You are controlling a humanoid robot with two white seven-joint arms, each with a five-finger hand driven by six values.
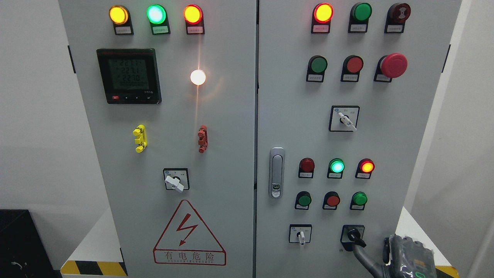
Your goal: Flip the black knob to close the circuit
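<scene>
The door handle (pixel 276 172) at the seam of the grey cabinet (pixel 231 216) serves as the landmark here. Well to the left of the handle and above it sits the digital meter (pixel 128 75), placed high where its readings face the viewer; lower, left of the handle at about its height, a white selector switch (pixel 175 180) sits over the red warning triangle (pixel 189 235), which marks the door as live. Right of the handle, rows of lamps and push buttons fill the door, one green lamp (pixel 336 166) glowing just right of it, and the large red mushroom button (pixel 393 65) stands proud far above and right so it can be struck fast. Below and right of the handle, in the door's bottom row, is the black knob (pixel 354 236), its lever pointing down and to the right. Further right and lower, at the picture's bottom edge, the right hand (pixel 409 256) comes up, one dark finger (pixel 361 256) stretched to just beneath the knob; whether it touches is unclear. The hand looks loosely spread and grips nothing, seemingly poised to nudge the lever over. The left hand is out of view.
</scene>
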